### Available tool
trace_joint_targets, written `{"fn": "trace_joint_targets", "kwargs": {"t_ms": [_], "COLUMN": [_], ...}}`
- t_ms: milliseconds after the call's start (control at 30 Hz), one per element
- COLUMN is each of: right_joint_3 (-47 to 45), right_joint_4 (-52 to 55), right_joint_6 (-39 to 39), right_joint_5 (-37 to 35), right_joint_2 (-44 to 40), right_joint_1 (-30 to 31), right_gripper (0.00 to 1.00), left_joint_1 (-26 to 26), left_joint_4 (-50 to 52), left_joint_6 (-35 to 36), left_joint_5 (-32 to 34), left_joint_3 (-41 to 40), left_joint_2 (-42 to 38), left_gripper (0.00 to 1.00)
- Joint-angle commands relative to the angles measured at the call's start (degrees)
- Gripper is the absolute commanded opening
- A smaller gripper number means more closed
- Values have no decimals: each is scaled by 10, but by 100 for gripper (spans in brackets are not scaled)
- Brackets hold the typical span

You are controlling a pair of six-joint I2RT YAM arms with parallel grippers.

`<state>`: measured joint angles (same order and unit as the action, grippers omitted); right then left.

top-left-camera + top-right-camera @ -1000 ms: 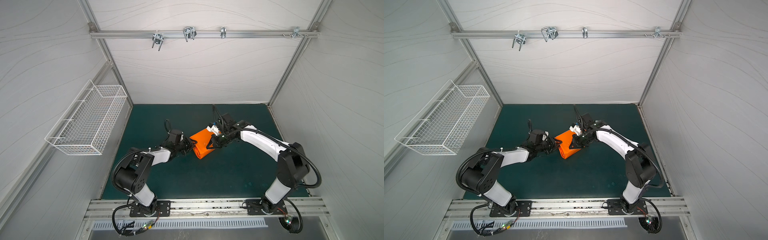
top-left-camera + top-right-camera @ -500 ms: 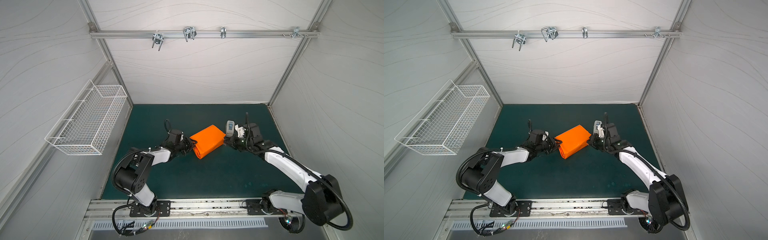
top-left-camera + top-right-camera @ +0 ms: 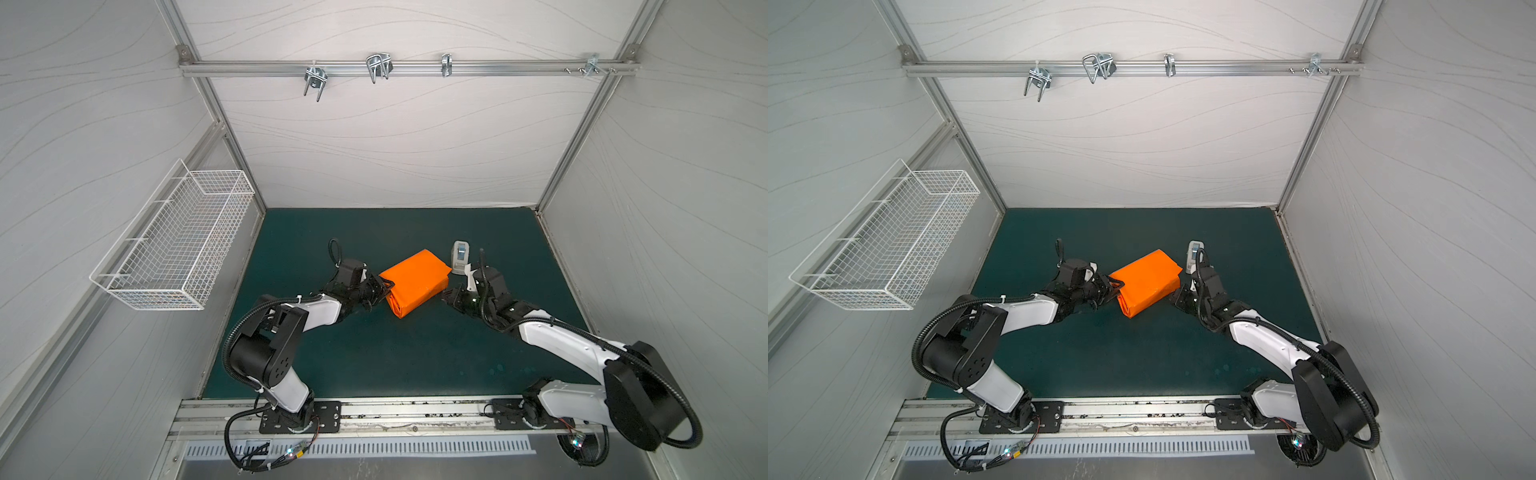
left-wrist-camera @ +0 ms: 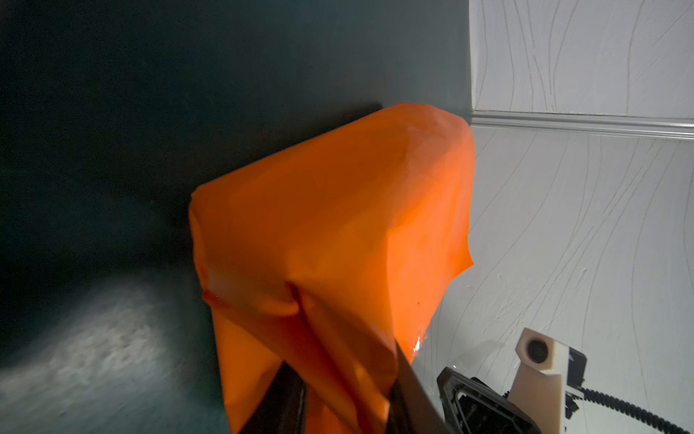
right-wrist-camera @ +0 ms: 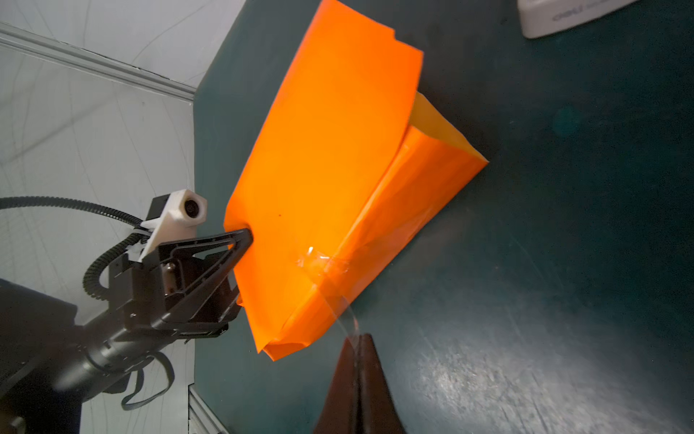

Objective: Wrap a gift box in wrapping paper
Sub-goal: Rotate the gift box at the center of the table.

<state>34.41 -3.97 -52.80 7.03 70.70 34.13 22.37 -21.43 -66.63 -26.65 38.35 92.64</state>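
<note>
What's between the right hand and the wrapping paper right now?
A clear tape strip runs from the right hand to the wrapping paper, over bare mat; right wrist view.

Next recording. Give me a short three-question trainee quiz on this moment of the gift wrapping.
1. True or false: the wrapping paper lies flat and unfolded on the mat.
2. What is the right gripper pinching? A) scissors B) a strip of clear tape that runs to the paper C) nothing at all
3. Which gripper clamps a folded end of the paper?

Key:
1. False: it is folded up into a box shape.
2. B
3. The left gripper.
</note>
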Motion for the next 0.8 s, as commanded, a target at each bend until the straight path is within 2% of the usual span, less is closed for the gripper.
{"fn": "trace_joint_targets", "kwargs": {"t_ms": [0,133,367,567,767], "right_joint_3": [-12,-38,-11,41,105], "right_joint_4": [-19,-52,-124,-164,-174], "right_joint_6": [-35,-58,-61,-43,-28], "right_joint_5": [-43,-66,-52,-20,45], "right_joint_2": [-21,-4,85,168,245], "right_joint_1": [10,13,16,12,-2], "right_gripper": [0,0,0,0,0], "left_joint_1": [0,0,0,0,0], "left_joint_4": [45,48,47,50,52], "left_joint_6": [2,3,-1,-6,-13], "left_joint_5": [6,7,6,3,9], "left_joint_3": [-3,-1,-3,1,-5], "left_joint_2": [-5,-5,-6,-12,-28], "left_gripper": [32,32,32,32,32]}}
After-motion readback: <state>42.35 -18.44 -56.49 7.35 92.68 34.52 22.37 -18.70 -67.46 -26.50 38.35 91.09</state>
